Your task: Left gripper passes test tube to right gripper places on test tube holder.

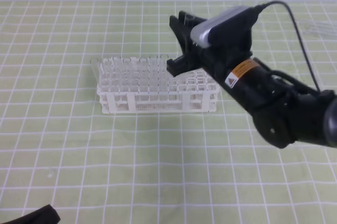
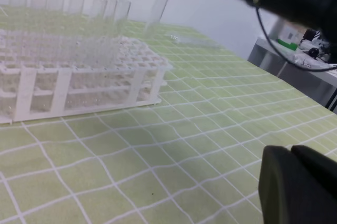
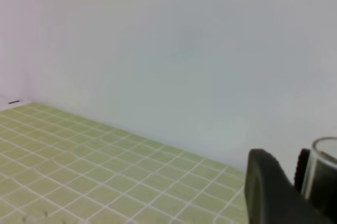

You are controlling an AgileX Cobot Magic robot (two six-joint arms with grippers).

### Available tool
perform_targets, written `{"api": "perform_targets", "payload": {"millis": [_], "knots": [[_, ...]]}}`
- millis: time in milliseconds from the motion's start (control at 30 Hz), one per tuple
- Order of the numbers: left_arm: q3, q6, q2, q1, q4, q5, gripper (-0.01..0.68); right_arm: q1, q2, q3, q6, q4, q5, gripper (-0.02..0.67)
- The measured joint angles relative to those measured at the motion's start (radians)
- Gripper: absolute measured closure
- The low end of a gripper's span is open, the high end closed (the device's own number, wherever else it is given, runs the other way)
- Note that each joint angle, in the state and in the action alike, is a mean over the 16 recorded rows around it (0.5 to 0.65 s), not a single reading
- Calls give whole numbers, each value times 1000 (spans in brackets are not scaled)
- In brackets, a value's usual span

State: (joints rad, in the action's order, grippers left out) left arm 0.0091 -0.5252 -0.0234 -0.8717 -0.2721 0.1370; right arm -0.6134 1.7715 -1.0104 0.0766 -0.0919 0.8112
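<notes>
The right gripper pinches the test tube above the test tube holder. It is thin, slippery glass, so hold its middle gently.

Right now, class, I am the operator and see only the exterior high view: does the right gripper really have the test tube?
Observer: Yes. The right wrist view shows the test tube rim between the fingers of the right gripper.
Operator: Is it in the rack?
Observer: No. The left wrist view shows it hanging tilted above the test tube holder, in no hole.
Operator: And the left gripper?
Observer: The left gripper is low over the mat, shut and empty.
</notes>
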Motion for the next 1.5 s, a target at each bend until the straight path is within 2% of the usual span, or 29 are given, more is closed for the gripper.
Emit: {"api": "perform_targets", "payload": {"millis": [300,1500], "knots": [[-1,0,0,0,0,1,675,-1,87,-36,17,3,51,562],[1,0,-1,0,0,-2,675,-2,148,-106,52,-30,-25,562]]}}
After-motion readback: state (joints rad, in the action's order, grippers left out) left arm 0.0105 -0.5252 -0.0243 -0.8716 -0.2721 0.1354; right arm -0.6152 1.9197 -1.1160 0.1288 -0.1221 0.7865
